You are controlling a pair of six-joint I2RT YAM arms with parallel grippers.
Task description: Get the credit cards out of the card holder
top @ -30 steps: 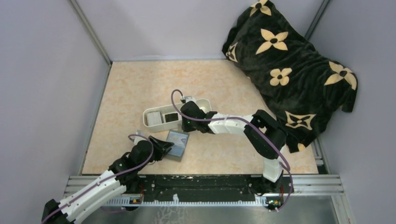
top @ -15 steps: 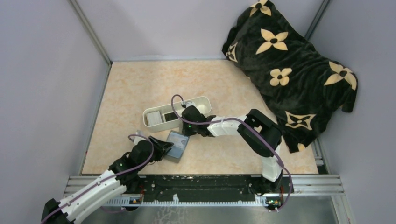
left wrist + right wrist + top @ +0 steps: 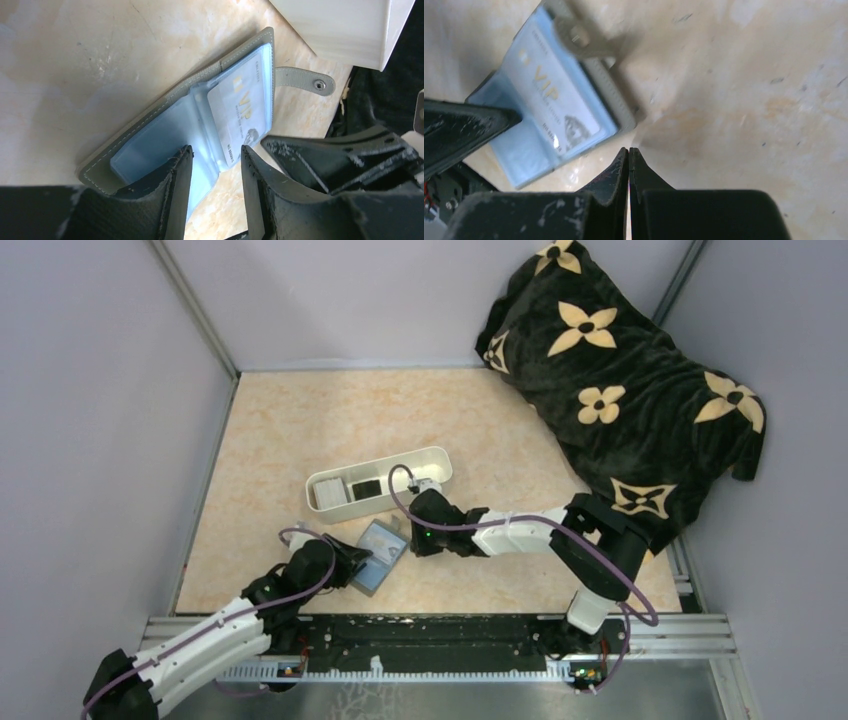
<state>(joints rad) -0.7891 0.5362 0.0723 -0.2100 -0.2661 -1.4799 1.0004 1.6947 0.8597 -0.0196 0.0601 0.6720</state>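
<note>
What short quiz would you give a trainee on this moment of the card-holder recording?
1. True or false: the right gripper is shut.
2. The pale VIP card is: A held by a gripper; B inside the card holder; C lying loose beside it.
3. Fill in: the jaws of the left gripper stand ___ over the card holder.
Key: 1 true; 2 B; 3 open.

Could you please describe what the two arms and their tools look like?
Both the left arm and right arm have white shells between black joints, each trailed by a looping purple cable. The left tool and right tool have black, wedge-shaped fingers scuffed pale.
</note>
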